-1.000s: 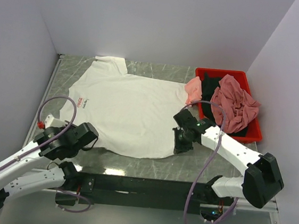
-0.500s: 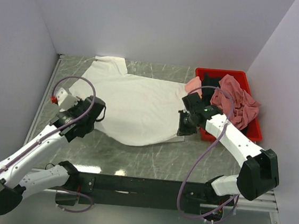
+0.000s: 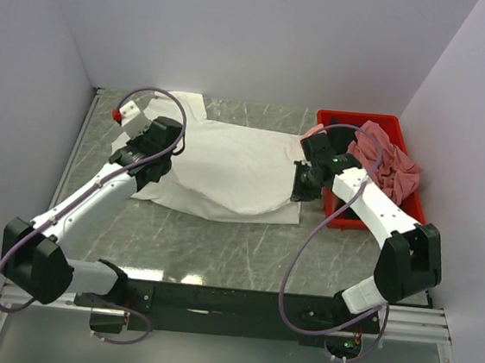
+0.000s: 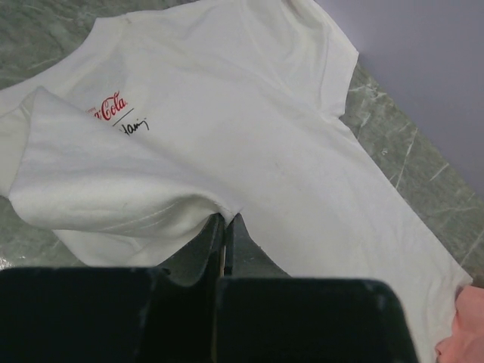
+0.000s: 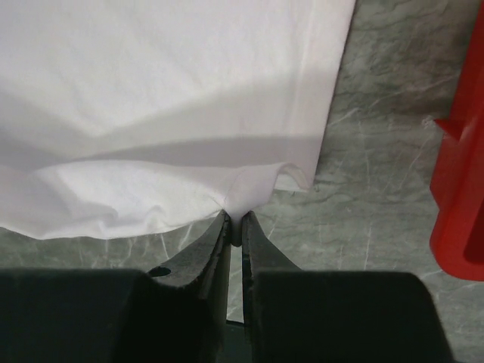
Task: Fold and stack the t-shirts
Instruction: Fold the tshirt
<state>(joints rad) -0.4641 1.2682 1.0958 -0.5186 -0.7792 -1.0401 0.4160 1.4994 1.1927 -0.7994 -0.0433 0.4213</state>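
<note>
The large white t-shirt (image 3: 236, 163) lies spread on the marble table, its near part doubled over toward the back. A small red print (image 4: 112, 110) shows beside the raised fold. My left gripper (image 3: 160, 157) (image 4: 225, 219) is shut on the shirt's near side at the left. My right gripper (image 3: 300, 190) (image 5: 235, 219) is shut on the hem corner of the white t-shirt (image 5: 151, 91) at the right, next to the bin. A light pink tee (image 3: 315, 139), a dusty rose tee (image 3: 387, 166) and a black one (image 3: 342, 140) lie bunched in the bin.
The red plastic bin (image 3: 362, 117) stands at the back right, its wall (image 5: 461, 189) close to my right gripper. Walls close in the table on the left, back and right. Bare marble (image 3: 218, 248) lies between the shirt and the arm bases.
Both grippers have carried the shirt's near side away from the bases toward the back, laying the lower part over the upper. The arms have stretched out farther.
</note>
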